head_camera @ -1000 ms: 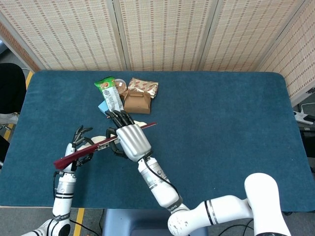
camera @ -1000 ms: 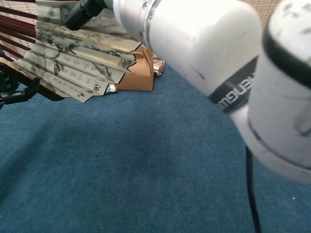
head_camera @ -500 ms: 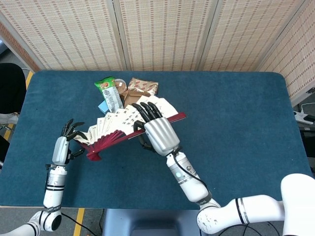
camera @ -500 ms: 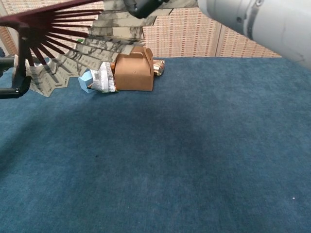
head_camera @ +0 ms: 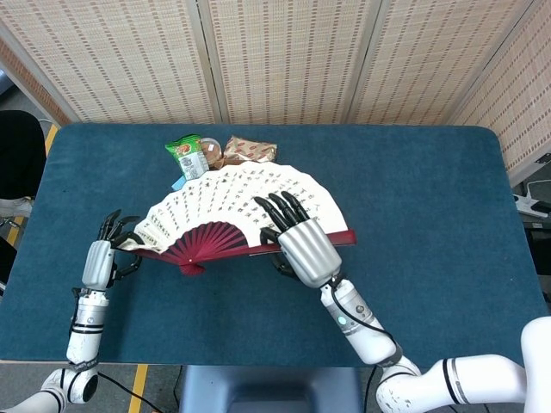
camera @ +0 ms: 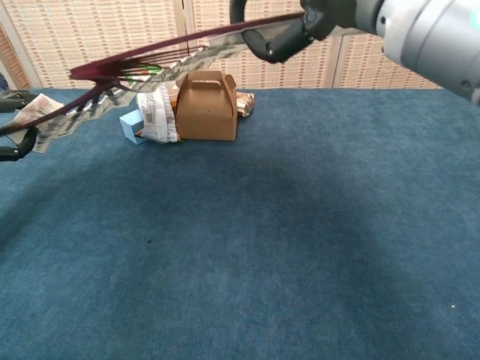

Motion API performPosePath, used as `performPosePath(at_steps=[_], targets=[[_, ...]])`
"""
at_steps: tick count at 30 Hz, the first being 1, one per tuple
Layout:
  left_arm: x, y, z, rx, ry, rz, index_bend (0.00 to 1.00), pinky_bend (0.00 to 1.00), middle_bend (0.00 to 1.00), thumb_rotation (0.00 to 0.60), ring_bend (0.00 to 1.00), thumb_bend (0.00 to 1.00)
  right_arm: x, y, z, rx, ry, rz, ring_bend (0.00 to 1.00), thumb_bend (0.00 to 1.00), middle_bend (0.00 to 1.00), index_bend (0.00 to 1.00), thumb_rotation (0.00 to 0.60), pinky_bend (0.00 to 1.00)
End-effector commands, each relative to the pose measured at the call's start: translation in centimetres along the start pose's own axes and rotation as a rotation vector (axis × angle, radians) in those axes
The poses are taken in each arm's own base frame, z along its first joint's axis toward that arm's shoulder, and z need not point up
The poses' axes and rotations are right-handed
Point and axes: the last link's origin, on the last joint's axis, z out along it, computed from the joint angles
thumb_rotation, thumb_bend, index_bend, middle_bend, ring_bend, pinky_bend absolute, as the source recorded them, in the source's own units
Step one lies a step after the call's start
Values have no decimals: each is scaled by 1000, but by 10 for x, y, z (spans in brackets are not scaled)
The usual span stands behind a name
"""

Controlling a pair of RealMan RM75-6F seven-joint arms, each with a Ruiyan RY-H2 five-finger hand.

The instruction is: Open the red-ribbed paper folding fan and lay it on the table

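Note:
The paper fan (head_camera: 232,202) with red ribs is spread into a wide half circle, white leaf with dark writing, pivot at the bottom centre. My left hand (head_camera: 100,258) grips its left end rib. The right end rib is gripped by my right hand (head_camera: 303,247). In the chest view the fan (camera: 172,46) appears edge-on and tilted, held above the table, low at the left and high at the right where my right hand (camera: 289,34) holds it. Only my left hand's dark fingers (camera: 19,146) show at that view's left edge.
Behind the fan on the blue table (head_camera: 413,198) lie a green snack packet (head_camera: 185,155), a brown-patterned packet (head_camera: 251,151), a brown handled carton (camera: 206,106) and a small light-blue box (camera: 131,126). Woven screens stand behind the table.
The fan went from partly to fully spread. My right hand swept its rib to the right; my left hand drifted left and down with the other end.

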Motion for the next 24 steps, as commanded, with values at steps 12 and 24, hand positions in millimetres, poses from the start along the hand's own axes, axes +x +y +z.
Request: performPosePath(at_steps=[12,24], targets=[[-11,-18,-22,-18,-75,142,253,5,145,600,0,588,-45,34,-65,-13,-39,-63,0,548,52,557,600,0],[-15,-41,-36,-4,-207,371,9,0,8,600,0,526,-75,56,-115,-3,-95,-143,0,548,52,428,600,0]])
